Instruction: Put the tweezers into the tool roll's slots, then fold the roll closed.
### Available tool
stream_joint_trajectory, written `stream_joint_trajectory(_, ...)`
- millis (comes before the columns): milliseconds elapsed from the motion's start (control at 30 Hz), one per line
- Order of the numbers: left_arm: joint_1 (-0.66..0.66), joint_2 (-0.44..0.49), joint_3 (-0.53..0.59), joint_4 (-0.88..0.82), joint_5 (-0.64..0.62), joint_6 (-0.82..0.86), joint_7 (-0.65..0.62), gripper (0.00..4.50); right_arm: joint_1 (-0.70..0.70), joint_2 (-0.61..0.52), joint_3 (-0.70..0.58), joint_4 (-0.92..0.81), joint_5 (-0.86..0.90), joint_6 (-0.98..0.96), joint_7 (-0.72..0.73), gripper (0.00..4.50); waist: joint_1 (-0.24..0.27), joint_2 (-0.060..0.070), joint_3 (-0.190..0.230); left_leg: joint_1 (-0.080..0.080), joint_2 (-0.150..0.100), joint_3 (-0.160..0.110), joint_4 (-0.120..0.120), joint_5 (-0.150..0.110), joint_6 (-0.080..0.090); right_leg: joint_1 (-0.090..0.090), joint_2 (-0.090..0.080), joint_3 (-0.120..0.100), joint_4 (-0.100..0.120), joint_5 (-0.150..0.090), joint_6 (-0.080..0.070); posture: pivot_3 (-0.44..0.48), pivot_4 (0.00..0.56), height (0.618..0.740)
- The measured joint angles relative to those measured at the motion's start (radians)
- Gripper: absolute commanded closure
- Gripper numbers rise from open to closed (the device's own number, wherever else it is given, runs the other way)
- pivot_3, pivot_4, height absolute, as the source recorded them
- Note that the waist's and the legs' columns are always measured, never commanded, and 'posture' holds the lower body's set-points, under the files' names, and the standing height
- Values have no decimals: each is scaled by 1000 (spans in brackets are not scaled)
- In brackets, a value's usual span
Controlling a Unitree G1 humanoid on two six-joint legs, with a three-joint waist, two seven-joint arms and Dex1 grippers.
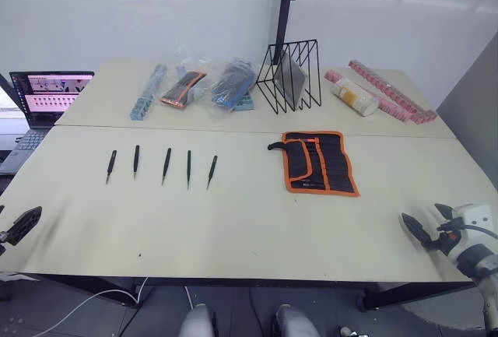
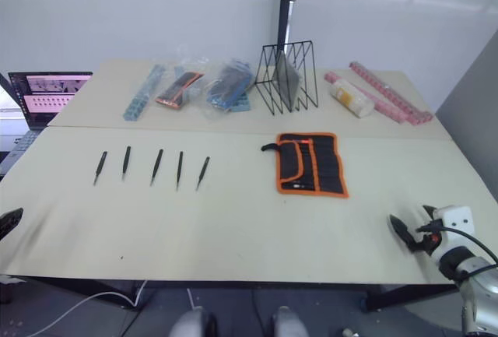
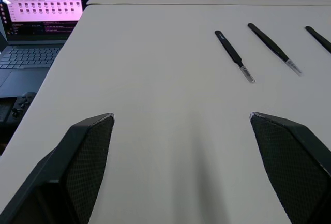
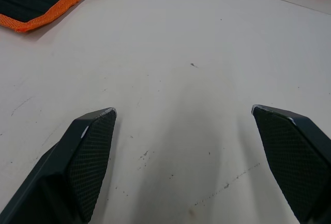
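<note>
Nothing is being held at this moment. The left tool (image 3: 181, 167) is being kept low over the bare worktop (image 1: 249, 228) with its two black fingers spread wide apart, and the five tweezers (image 1: 162, 166) are lying in a row just ahead of it and towards the inner side, each apart from the next, tips pointing back at the tool. The right tool (image 4: 183, 167) is likewise being held with its fingers wide apart above the worktop, and the tool roll (image 1: 319, 162) is lying unrolled and flat ahead of it, inward, well apart from the tweezers, with its slots (image 1: 331, 158) facing up.

The tweezers are judged to be light, stiff, thin and smooth, so they are likely to slide or pivot on the worktop when pinched. A grip across the broader middle of the body is being favoured, away from the fine tip. The roll is judged soft and limp; its orange-trimmed edge is the likely place to be taken for folding.
</note>
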Motion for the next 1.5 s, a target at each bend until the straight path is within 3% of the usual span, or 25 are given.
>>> stream_joint_trajectory(67, 0, 0, 0, -2, -1, 2, 0, 22, 2, 2, 0, -10, 1, 6, -3, 0, 0, 0, 0, 0, 0, 0, 0, 0, 0, 0, 0, 0, 0, 0, 0, 0, 150, 684)
stream_joint_trajectory(167, 13, -61, -16, -144, -27, 44, 9, 22, 36, 51, 36, -240, 51, 138, -37, 0, 0, 1, 0, 0, 1, 0, 0, 0, 0, 0, 0, 0, 1, 0, 0, 0, 150, 684)
stream_joint_trajectory(300, 49, -179, -149, -436, -79, 119, 42, 22, 6, 141, 153, -540, 125, 371, -140, 0, 1, 0, 0, 0, 1, -1, 1, 0, 0, 1, 0, 0, 1, 0, 0, 0, 150, 684)
stream_joint_trajectory(433, 61, -251, -300, -659, -102, 175, 76, 22, -111, 279, 286, -674, 141, 572, -311, 0, 1, 0, 0, -1, 1, -3, 1, 0, 0, 1, 2, 0, 1, 0, 0, 0, 150, 684)
stream_joint_trajectory(567, 37, -253, -371, -784, -124, 205, 98, 22, -205, 399, 355, -685, 137, 700, -449, 0, 6, 1, 0, -1, -1, -5, 1, 0, 0, 2, 1, 0, 1, 0, 0, 0, 150, 684)
stream_joint_trajectory(733, -9, -207, -412, -875, -180, 266, 98, 22, -268, 477, 342, -608, 129, 759, -554, 0, 8, 1, 0, -1, -3, -8, 1, 0, 0, 3, 1, -1, 0, 0, 0, 0, 150, 684)
stream_joint_trajectory(1000, -36, -170, -439, -901, -202, 298, 79, 22, -320, 534, 311, -555, 132, 767, -584, 0, -2, 1, 0, -1, -3, -11, 0, 0, 0, 3, 3, -1, 0, 0, 0, 0, 150, 684)
stream_joint_trajectory(1233, -55, -169, -449, -894, -199, 298, 70, 0, -338, 589, 310, -543, 138, 766, -599, 2141, 1, 1, 0, -1, -3, -11, 0, 0, 0, 4, 3, -1, 0, 0, 0, 0, 150, 684)
stream_joint_trajectory(1433, -61, -169, -451, -893, -199, 298, 71, 0, -341, 591, 299, -538, 136, 758, -610, 4277, 0, 1, 0, -2, -3, -11, 0, 0, 0, 4, 3, -1, 0, 0, 0, 0, 150, 684)
stream_joint_trajectory(1500, -64, -169, -451, -893, -199, 298, 71, 0, -345, 590, 295, -531, 130, 754, -615, 4467, -1, 1, 0, -2, -3, -11, 0, 0, 0, 4, 3, -1, 0, 0, 0, 0, 150, 684)
